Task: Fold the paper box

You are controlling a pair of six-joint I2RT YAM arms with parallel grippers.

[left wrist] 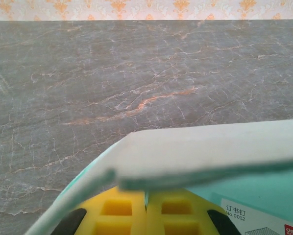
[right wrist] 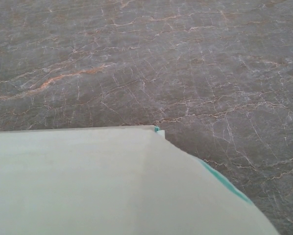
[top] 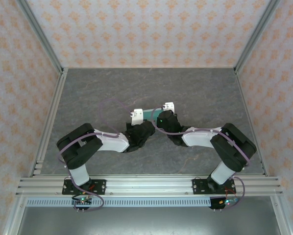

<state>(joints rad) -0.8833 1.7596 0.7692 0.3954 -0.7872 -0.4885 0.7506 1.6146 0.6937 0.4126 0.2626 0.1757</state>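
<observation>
The paper box (top: 154, 114) sat near the middle of the table (top: 87, 98), a slim piece of pale mint-green card. Up close, a pale flap (left wrist: 210, 152) stood lifted across it. Below the flap, a deeper teal inner face carried a white printed label (left wrist: 254, 220). From the other side a broad pale panel (right wrist: 87, 181) slanted down, teal at its edge. It seemed only partly folded.

Grey table (top: 87, 98), veined white and orange like marble; near centre, a touch toward 12 o'clock, pale mint paper box (top: 153, 114), contact with the top unclear.
</observation>
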